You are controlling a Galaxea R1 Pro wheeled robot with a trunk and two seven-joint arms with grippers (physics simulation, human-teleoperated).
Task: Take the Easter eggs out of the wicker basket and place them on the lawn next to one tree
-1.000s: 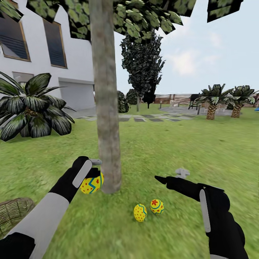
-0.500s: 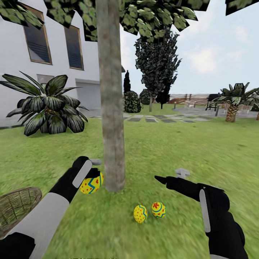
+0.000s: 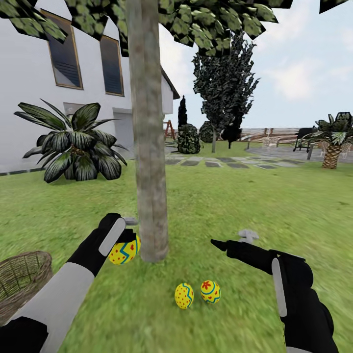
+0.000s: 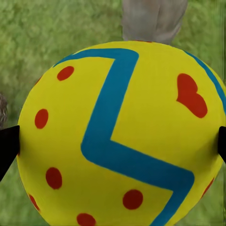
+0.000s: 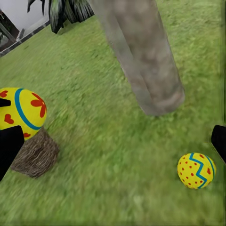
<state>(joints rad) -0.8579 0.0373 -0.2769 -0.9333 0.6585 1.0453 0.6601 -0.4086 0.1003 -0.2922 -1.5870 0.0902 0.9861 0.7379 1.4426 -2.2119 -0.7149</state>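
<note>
- The view has swung a little since a moment ago: the small brown woven wicker basket (image 3: 19, 282) sits further into the picture at the lower left, and the two yellow painted eggs on the grass (image 3: 197, 293) lie slightly lower and further left. That is the camera turning, I judge; the arms hold the same pose.
- The left tool (image 3: 125, 240) is closed around the third yellow egg with the blue zigzag (image 3: 124, 251), held just beside the thick grey-brown tree trunk (image 3: 148, 162), above the mottled green lawn (image 3: 235, 206).
- The right tool (image 3: 230, 242) carries nothing; its fingers look apart in the wrist view.
- With two eggs already near the trunk's foot, only setting down this last one seems left.
- I can read no brand, label or lettering anywhere.
</note>
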